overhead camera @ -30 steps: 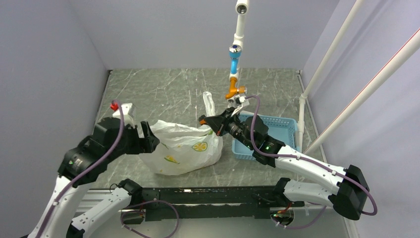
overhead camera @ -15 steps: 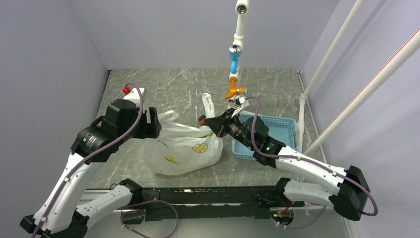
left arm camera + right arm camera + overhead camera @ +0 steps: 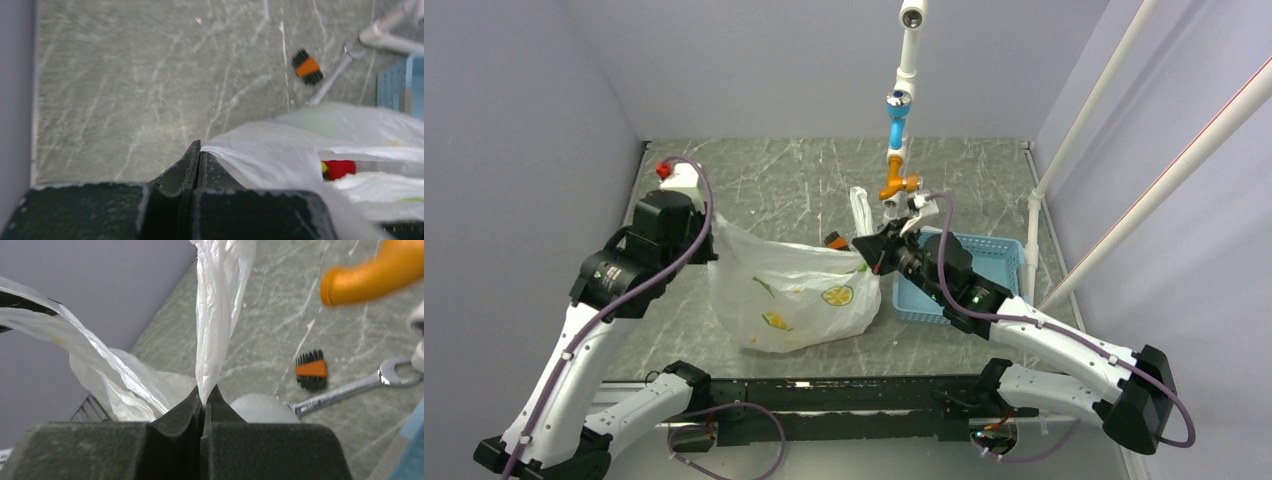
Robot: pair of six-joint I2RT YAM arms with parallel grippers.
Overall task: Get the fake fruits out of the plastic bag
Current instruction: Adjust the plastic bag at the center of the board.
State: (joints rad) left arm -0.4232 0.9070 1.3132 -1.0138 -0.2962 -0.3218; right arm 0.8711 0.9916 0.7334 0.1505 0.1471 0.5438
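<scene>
Scene: a grey marbled table [image 3: 774, 180] with two robot arms reaching in from its near edge.
Plastic bag: a thin white plastic bag [image 3: 794, 295] with lemon-slice prints sits at the middle of the table, between the two arms.
Bag direction: its long axis runs left to right across the table. The top edge is pulled taut between the two claws and the bulging belly sags toward the near edge.
Left gripper: the left gripper [image 3: 199, 150] is pressed together on the bag's upper left rim, with film pinched between its black tips.
Right gripper: the right gripper [image 3: 205, 392] is pressed together on a twisted handle loop [image 3: 217, 315], which stands nearly upright above the tips.
Fruit: through the bag's mouth, in the left wrist view, part of a glossy red fruit [image 3: 339, 169] shows inside. The other contents are too veiled by film to name.
Behind the bag: a silver wrench [image 3: 345, 390] lies flat on the table, with a small orange-and-black block [image 3: 311, 370] just beside it.
Right of the bag: a light blue slotted basket [image 3: 984, 262] is near the bag's right end.
</scene>
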